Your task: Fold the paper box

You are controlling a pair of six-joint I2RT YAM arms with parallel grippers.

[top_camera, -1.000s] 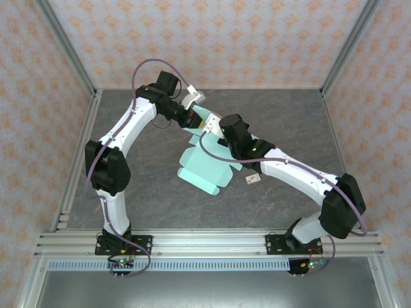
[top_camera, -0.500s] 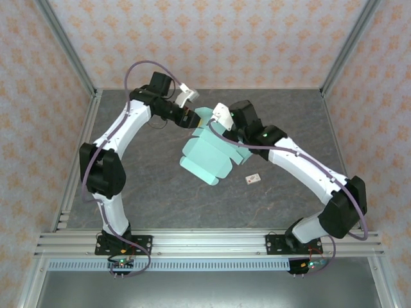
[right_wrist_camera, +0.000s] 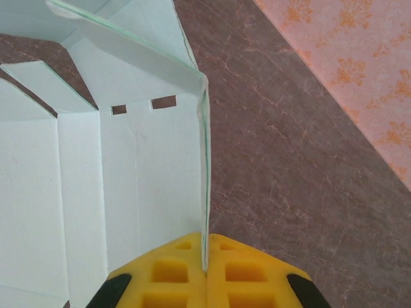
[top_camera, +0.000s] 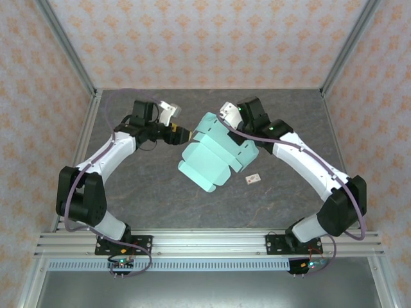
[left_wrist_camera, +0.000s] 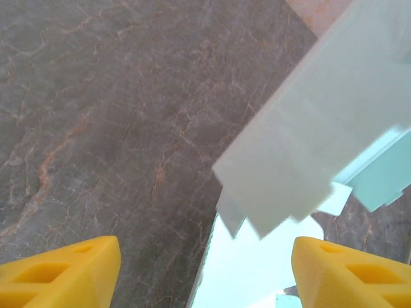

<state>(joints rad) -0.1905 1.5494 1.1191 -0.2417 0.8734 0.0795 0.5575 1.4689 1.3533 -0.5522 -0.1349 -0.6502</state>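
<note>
The paper box (top_camera: 215, 151) is a pale mint-green card sheet, partly folded, held tilted up off the grey table (top_camera: 148, 192). My right gripper (top_camera: 228, 118) is at its far edge. In the right wrist view this gripper (right_wrist_camera: 205, 266) is shut on the thin edge of an upright panel of the paper box (right_wrist_camera: 128, 167), which has two small slots. My left gripper (top_camera: 183, 135) stands just left of the box, apart from it. Its yellow fingers (left_wrist_camera: 64, 273) are spread wide with nothing between them, and the paper box (left_wrist_camera: 321, 128) with pointed tabs hangs ahead of it.
A tiny white tag with a red mark (top_camera: 253, 178) lies on the table right of the box. Metal frame posts (top_camera: 77, 64) and patterned walls close in the sides and back. An aluminium rail (top_camera: 205, 242) runs along the near edge.
My left gripper has let go of the box's flap, opened and drawn back to the left. The right gripper kept its hold and kept the box in nearly the same place.
</note>
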